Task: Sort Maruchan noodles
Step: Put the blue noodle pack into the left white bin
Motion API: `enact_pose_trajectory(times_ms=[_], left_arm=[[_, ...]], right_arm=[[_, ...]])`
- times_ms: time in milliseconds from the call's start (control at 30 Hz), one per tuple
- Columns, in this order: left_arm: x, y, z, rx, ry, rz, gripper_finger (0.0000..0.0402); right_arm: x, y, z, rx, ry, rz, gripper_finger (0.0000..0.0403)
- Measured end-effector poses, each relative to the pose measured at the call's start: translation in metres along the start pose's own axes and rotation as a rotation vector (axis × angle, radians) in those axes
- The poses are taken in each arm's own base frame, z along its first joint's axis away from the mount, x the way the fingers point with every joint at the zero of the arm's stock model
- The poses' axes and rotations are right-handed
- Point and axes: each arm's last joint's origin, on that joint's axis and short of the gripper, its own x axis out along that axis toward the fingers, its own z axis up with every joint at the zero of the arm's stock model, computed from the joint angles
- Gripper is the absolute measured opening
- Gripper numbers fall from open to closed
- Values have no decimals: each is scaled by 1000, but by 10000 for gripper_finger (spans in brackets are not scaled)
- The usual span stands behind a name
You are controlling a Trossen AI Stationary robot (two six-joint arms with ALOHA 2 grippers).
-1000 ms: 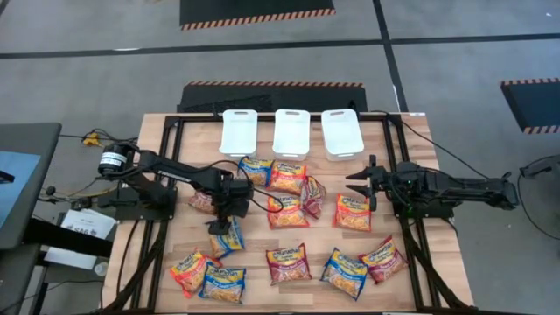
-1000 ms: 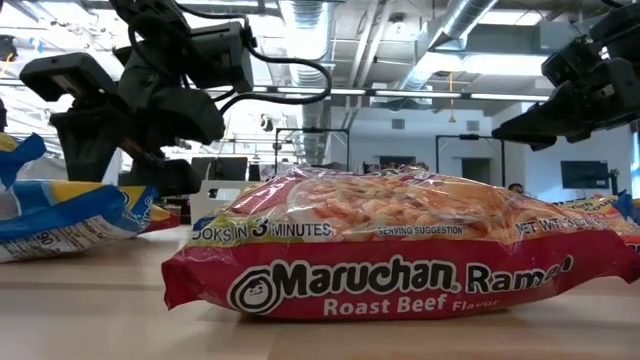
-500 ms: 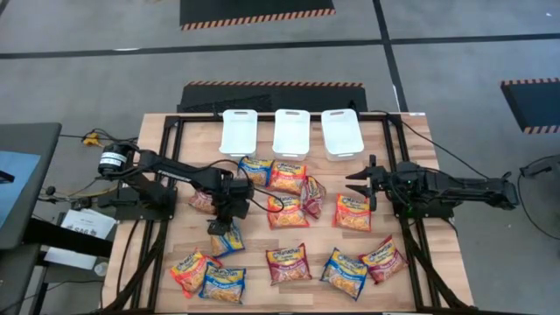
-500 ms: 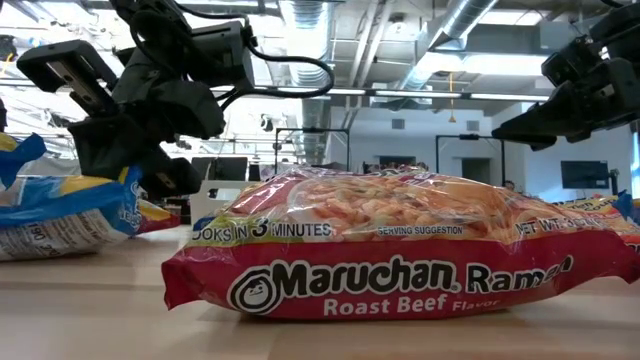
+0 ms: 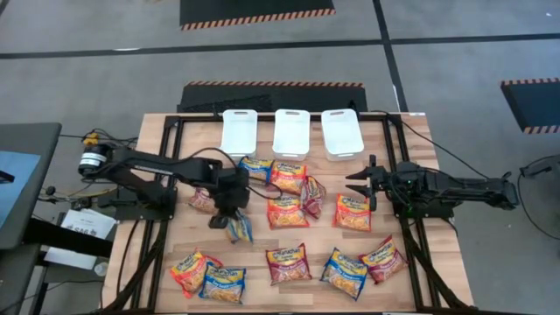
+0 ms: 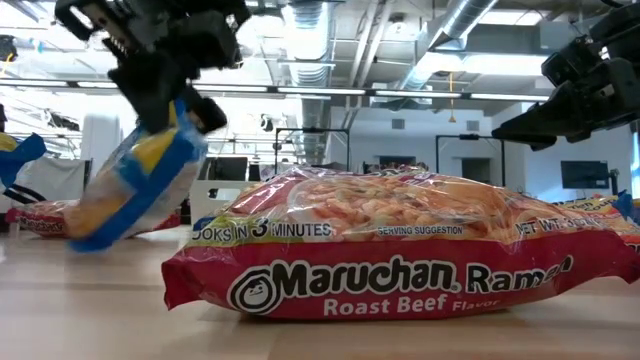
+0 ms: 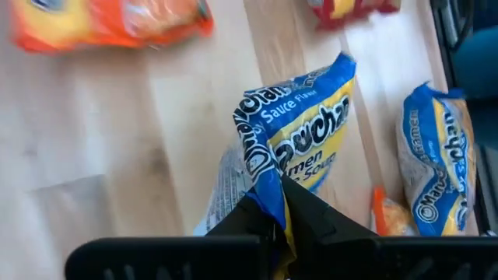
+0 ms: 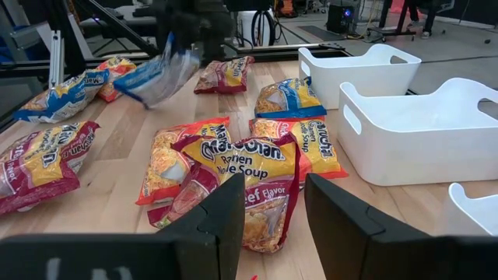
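Note:
Several Maruchan noodle packets lie flat on the wooden table (image 5: 157,254), in blue (image 5: 254,169), orange (image 5: 286,212) and dark red (image 5: 288,262). My left gripper (image 5: 221,217) stands left of the middle, shut on a blue packet (image 5: 238,229), which shows again in the low view (image 6: 135,190). My right gripper (image 5: 357,186) hovers open at the right, above the table beside an orange packet (image 5: 353,213), with nothing between its fingers (image 8: 226,214). My left gripper pinches the blue packet by one short end (image 7: 268,183) between its two fingers (image 7: 311,222). The fingers come from above, pointing down at a slant. The packet hangs tilted below them (image 6: 150,170); whether its lower end (image 6: 90,238) touches the table, I cannot tell.
Three white trays (image 5: 238,131), (image 5: 291,131), (image 5: 342,133) stand in a row at the far edge. A dark red packet (image 6: 390,255) lies right in front of the low camera. Bare wood shows left of my left gripper.
My left gripper has shut on the blue packet's end and gone up, a little toward the far edge. The packet, lying flat before, now hangs tilted from its gripped end.

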Motion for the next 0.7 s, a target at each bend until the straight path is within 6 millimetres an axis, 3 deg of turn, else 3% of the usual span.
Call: enact_pose_trajectory(times_ms=[367,700], left_arm=[[-77,-6,-4,-30,-300,219,0],[-128,15,-8,-126,-577,546,0]], right_arm=[[0,0,0,0,0,0,159],[0,0,0,0,-1,0,159]])
